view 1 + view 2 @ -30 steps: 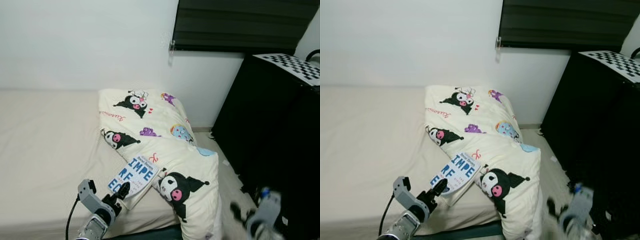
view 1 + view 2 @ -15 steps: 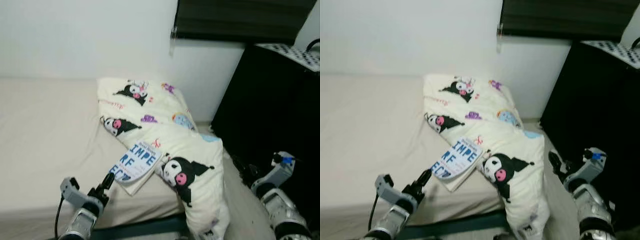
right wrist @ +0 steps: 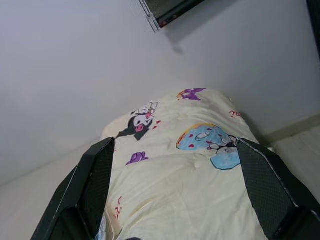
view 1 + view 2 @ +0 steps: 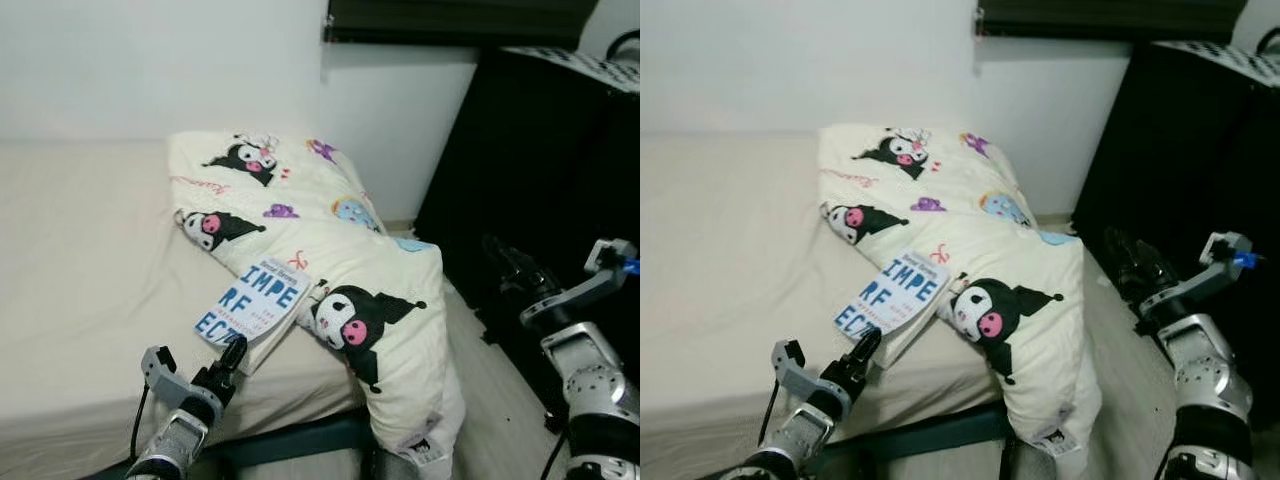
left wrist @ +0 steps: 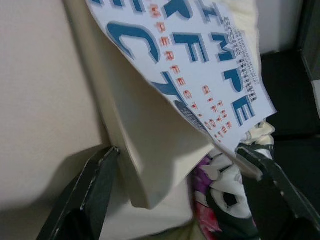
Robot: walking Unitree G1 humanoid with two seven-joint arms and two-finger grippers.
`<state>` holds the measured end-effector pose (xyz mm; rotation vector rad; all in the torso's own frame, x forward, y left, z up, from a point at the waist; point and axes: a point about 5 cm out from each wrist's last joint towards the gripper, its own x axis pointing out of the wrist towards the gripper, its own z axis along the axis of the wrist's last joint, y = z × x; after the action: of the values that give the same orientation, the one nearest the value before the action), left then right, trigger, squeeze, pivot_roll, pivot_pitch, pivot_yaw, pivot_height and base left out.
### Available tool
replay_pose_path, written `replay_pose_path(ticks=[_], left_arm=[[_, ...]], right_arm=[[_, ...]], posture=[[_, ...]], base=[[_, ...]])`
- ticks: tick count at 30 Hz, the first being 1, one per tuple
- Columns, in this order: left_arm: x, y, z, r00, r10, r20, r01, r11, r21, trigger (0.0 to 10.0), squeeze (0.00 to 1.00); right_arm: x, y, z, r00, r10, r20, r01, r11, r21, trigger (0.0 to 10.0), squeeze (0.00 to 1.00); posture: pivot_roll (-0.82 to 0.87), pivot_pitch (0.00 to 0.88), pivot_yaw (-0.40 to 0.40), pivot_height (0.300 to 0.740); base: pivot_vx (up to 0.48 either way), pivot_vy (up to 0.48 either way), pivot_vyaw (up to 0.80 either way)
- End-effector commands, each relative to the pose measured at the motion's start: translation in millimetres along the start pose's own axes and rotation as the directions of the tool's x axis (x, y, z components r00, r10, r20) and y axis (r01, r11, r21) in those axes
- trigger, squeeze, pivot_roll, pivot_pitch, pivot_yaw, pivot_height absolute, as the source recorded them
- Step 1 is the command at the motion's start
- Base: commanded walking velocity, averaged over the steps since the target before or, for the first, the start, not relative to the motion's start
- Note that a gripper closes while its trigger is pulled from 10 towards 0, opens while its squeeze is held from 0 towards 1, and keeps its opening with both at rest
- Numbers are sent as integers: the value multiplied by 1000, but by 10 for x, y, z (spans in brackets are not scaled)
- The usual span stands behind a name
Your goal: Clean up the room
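A white book with big blue letters lies on the bed, leaning against a cream quilt printed with cartoon figures. The quilt hangs over the bed's corner. My left gripper is open at the book's near corner. In the left wrist view the book sits between its spread fingers. My right gripper is open in the air to the right of the quilt, and points at the quilt.
The beige mattress stretches to the left. A tall black cabinet with a checkerboard sheet on top stands close on the right. A narrow strip of floor runs between it and the bed. A dark window blind hangs above.
The camera has shifted. My right arm has risen from the lower right to beside the quilt. My left gripper has come down at the book's near corner.
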<state>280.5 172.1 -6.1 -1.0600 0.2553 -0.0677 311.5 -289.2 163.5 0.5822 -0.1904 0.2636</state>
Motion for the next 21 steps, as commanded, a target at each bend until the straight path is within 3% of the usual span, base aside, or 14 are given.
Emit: replay_pose_path(ticks=[1,10,20,21], left_arm=[[33,-34,-15,1000,9,20,-8,1000,-25,10000,0],[60,-29,229,986,39,164,-20,993,-113,10000,0],[58,-34,187,986,35,165,-12,990,-139,10000,0],[62,-42,173,986,32,164,-8,990,-142,0,0]], right_arm=[[5,60,23,1000,25,-2,-25,1000,8,10000,0],[-7,273,-8,996,90,-24,-90,996,28,10000,0],[-10,307,-5,997,71,-26,-70,997,34,10000,0],[-6,298,10,998,62,-24,-61,998,31,10000,0]], posture=[[-126,0,-104,512],[-131,0,-108,477],[-139,0,-108,477],[-139,0,-108,477]], base=[[0,0,0],[0,0,0],[0,0,0],[0,0,0]])
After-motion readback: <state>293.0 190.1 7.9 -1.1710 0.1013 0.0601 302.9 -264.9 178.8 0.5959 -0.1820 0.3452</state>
